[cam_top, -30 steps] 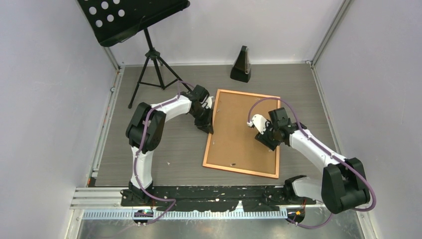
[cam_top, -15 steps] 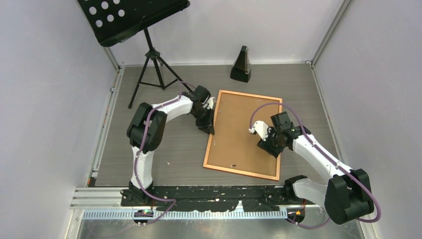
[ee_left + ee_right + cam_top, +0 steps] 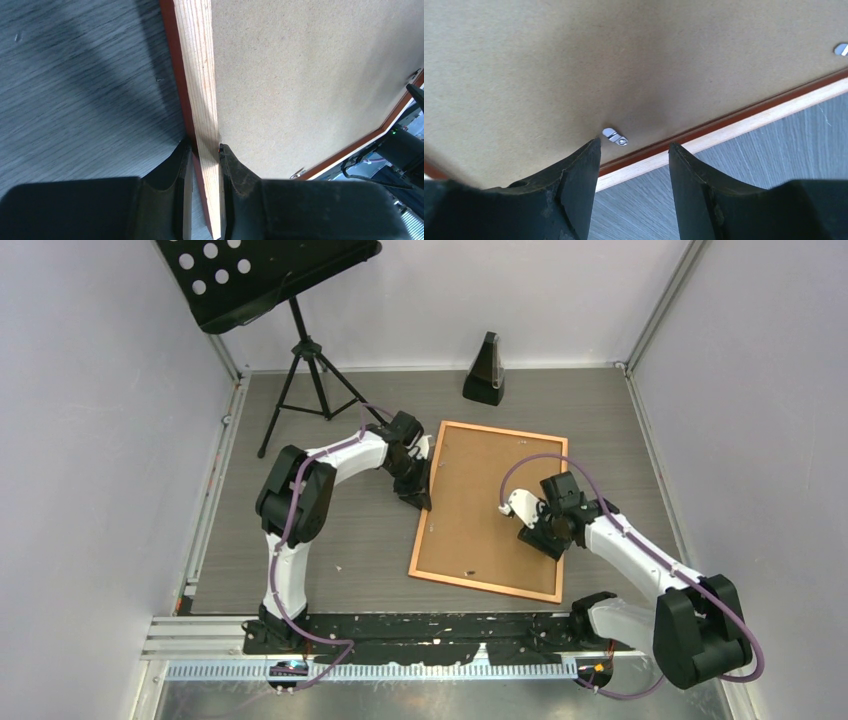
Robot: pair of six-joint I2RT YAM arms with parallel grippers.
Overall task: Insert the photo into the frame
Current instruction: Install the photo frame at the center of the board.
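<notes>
Jaws of the left gripper (image 3: pixel 202 149) clamp the frame (image 3: pixel 199 70) rim steady while the right gripper (image 3: pixel 634 150) hovers spread over a metal clip (image 3: pixel 615 136), likely to turn it.

We can read no words, numbers or brand marks in any view. The frame (image 3: pixel 202 75), its brown backing board (image 3: pixel 470 510) and the black perforated stand (image 3: pixel 265 275) carry nothing legible to us.
</notes>
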